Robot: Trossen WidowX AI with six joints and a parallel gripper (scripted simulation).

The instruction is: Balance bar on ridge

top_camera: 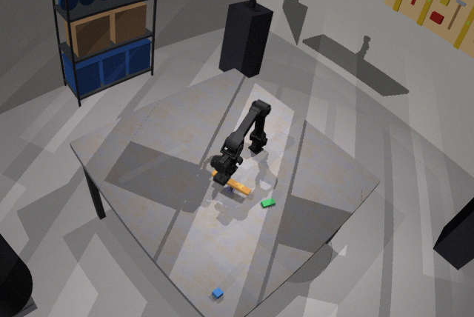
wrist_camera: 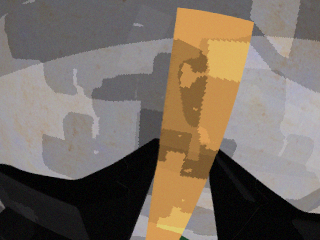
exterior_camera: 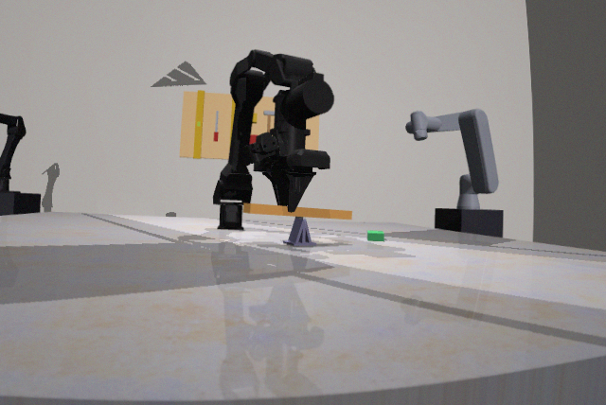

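Gripper [exterior_camera: 293, 204] clamps the orange bar [exterior_camera: 325, 213] near mid-length, its long axis running across the purple ridge [exterior_camera: 299, 233] directly beneath the fingers, just over the apex, both ends off the table [exterior_camera: 440, 292]

At frame centre, an orange bar [exterior_camera: 312, 212] is held by the black gripper [exterior_camera: 293, 206] just above a purple ridge [exterior_camera: 299, 233].
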